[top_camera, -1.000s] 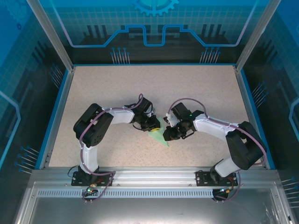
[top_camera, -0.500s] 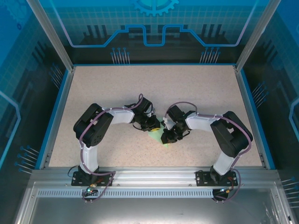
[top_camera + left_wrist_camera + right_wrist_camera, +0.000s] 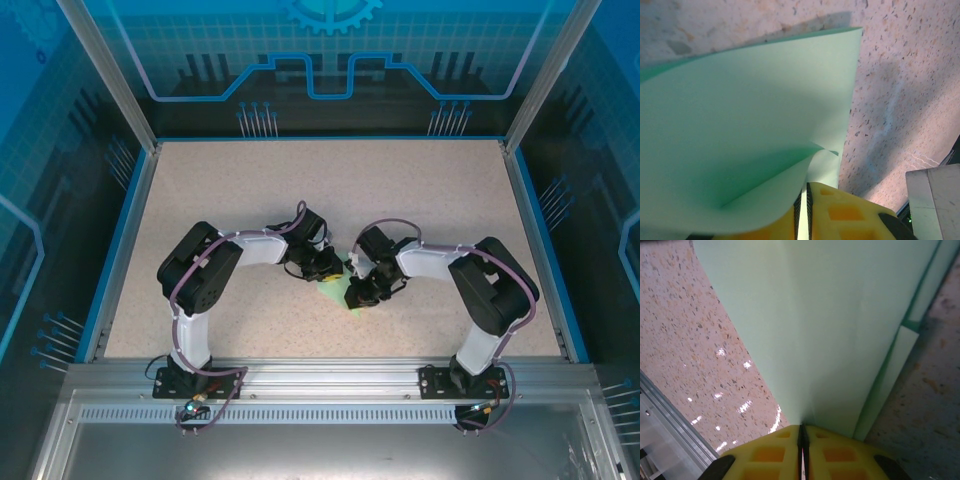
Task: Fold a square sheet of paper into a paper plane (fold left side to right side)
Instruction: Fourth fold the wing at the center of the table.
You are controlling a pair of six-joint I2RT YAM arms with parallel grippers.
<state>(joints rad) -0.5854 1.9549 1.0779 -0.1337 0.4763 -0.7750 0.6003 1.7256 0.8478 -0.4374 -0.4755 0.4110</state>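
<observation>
The pale mint-green paper (image 3: 336,293) sits mid-table between both grippers, mostly covered by them. My left gripper (image 3: 328,268) holds its left side and my right gripper (image 3: 358,290) presses on its right. In the left wrist view the sheet (image 3: 740,125) curls over itself in two layers, and one layer's edge runs down between the yellow fingers of the left gripper (image 3: 803,187), which is shut on it. In the right wrist view the paper (image 3: 830,330) spreads flat ahead with a folded strip along its right edge, and the right gripper (image 3: 802,429) is shut empty, its tips resting on the paper's near end.
The speckled beige tabletop (image 3: 300,190) lies bare around the arms, bordered by a blue rim (image 3: 128,240). A metal rail (image 3: 665,440) runs along the near side. A grey part of the other arm (image 3: 935,195) stands close to the left gripper.
The right arm has swung in to the left, its elbow folding toward the centre. The green wedge seen below the grippers a second ago is now smaller. The left arm has stayed put.
</observation>
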